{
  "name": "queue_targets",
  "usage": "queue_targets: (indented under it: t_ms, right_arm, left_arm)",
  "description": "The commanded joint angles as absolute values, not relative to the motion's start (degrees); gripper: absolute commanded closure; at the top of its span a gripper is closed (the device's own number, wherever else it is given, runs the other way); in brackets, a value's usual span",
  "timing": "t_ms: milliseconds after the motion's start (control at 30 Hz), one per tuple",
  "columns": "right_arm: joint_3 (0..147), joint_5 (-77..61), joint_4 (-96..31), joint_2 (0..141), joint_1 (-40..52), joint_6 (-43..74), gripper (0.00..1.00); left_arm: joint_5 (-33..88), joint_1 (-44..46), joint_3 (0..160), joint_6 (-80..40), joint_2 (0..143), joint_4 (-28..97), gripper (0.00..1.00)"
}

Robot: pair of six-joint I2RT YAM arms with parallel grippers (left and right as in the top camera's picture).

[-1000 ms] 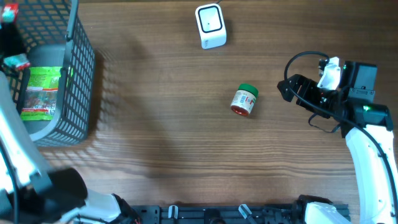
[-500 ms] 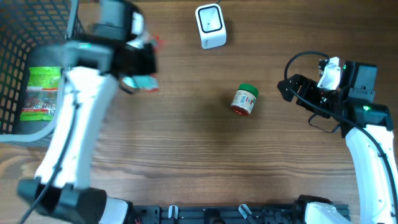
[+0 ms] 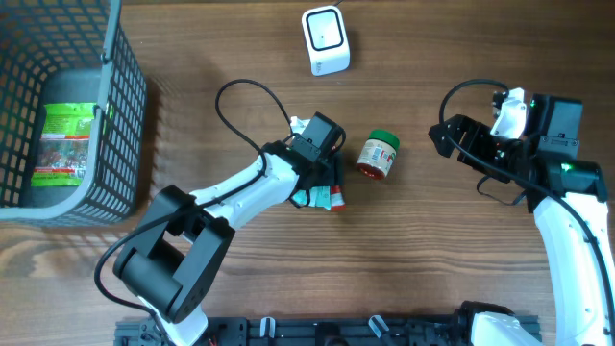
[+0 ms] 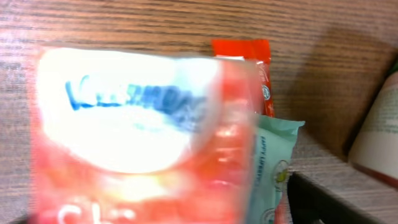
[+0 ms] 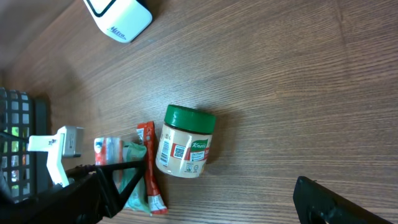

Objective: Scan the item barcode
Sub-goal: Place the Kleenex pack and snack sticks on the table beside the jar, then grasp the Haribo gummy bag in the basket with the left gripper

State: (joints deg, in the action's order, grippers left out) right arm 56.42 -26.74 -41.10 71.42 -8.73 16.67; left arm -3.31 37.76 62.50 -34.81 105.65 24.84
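Observation:
My left gripper point(image 3: 325, 185) is low over the middle of the table, just left of the jar. Under it lies a small bundle: a red and white packet point(image 4: 137, 137), a teal packet point(image 4: 273, 158) and an orange-red sachet point(image 4: 244, 57). Its jaws stand wide and open around the bundle; one dark finger point(image 4: 323, 199) shows apart from the packets. The green-lidded jar point(image 3: 378, 154) lies on its side, its barcode label point(image 5: 177, 152) facing up. The white scanner point(image 3: 325, 40) stands at the far edge. My right gripper point(image 3: 448, 135) hangs open and empty, right of the jar.
A grey wire basket point(image 3: 120, 115) stands at the far left with a green packet point(image 3: 62, 144) inside. The left arm point(image 3: 231, 197) stretches across the table from the near left. The scanner's cable runs off the far edge.
My left arm swung from the basket across to the middle of the table with the packets and opened its jaws; the packets now lie beside the jar. The right arm has not moved.

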Motion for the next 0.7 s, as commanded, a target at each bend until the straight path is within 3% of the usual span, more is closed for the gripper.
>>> queue_targets:
  t_ms: [0, 200, 333, 400, 467, 533, 667]
  right_arm:
    - [57.30, -26.39, -40.97, 71.79, -8.97, 16.95, 0.00]
    - [57.30, -26.39, -40.97, 71.79, -8.97, 16.97, 0.00]
    - [57.30, -26.39, -40.97, 71.79, -8.97, 16.95, 0.00]
    - [57.30, -26.39, -40.97, 71.79, -8.97, 16.93, 0.00]
    - [57.30, -26.39, -40.97, 71.79, -8.97, 16.97, 0.00]
    - [57.30, -26.39, -40.97, 71.79, -8.97, 16.97, 0.00]
    - [57.30, -26.39, -40.97, 71.79, -8.97, 16.97, 0.00]
  left_arm:
    - [-4.36, 37.71, 62.70, -34.54, 101.19, 25.50, 0.00]
    - [-4.38, 37.71, 62.70, -33.21, 89.73, 29.34, 0.00]
    - [-8.95, 35.07, 69.08, -23.51, 85.95, 42.37, 0.00]
    - [-9.08, 28.12, 83.02, -16.95, 86.02, 56.36, 0.00]
    - [-9.52, 14.57, 103.61, -10.79, 86.02, 66.52, 0.00]
    - [-10.15, 3.79, 110.83, -8.95, 86.02, 65.84, 0.00]
    - [-10.13, -16.99, 110.85, -2.46, 90.06, 64.88, 0.00]
